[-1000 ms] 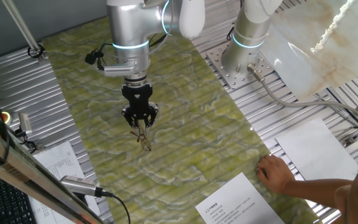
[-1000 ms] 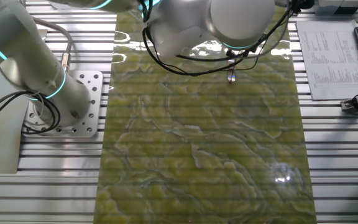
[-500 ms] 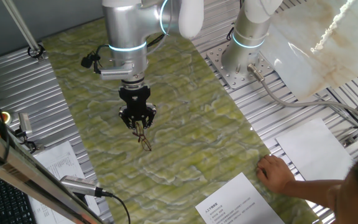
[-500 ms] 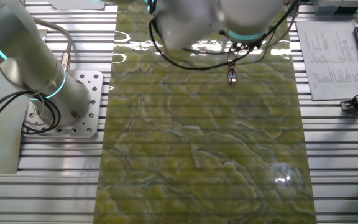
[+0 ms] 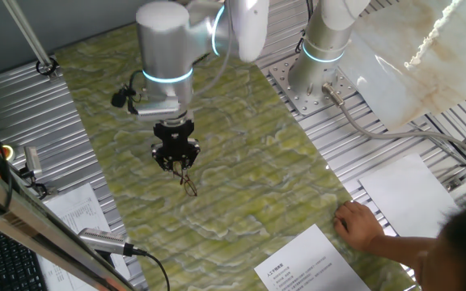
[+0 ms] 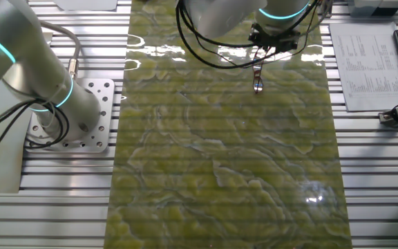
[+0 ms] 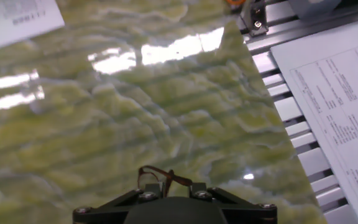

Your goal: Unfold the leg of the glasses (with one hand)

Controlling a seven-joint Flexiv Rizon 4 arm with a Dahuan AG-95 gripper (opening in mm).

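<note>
Green marbled mat (image 5: 241,153) covers the bench (image 5: 23,105), whose ribbed metal shows at the sides. Over it the arm (image 5: 166,56) points its fingers (image 5: 178,164) down at a slight tilt. They are drawn narrow, pinched on the glasses (image 5: 188,185), which hang below the tips; in one fixed view the thin dark frame trails down and slightly to one side of the fingers, its lower end close to the mat, though whether it touches cannot be told. From the other fixed view the fingers (image 6: 258,58) sit near the mat's far edge with the glasses (image 6: 257,84) dangling just under them, a lens catching light. In the hand view only a brown wire loop of the glasses (image 7: 160,175) shows, curving out right at the fingers (image 7: 166,190); whether the leg is folded or open cannot be told. Printed sheets lie well apart from the fingers: one (image 5: 310,263) at the mat's near edge, another (image 6: 368,55) beside it. A person's hand (image 5: 358,224) rests on the mat's edge, well away from the fingers
</note>
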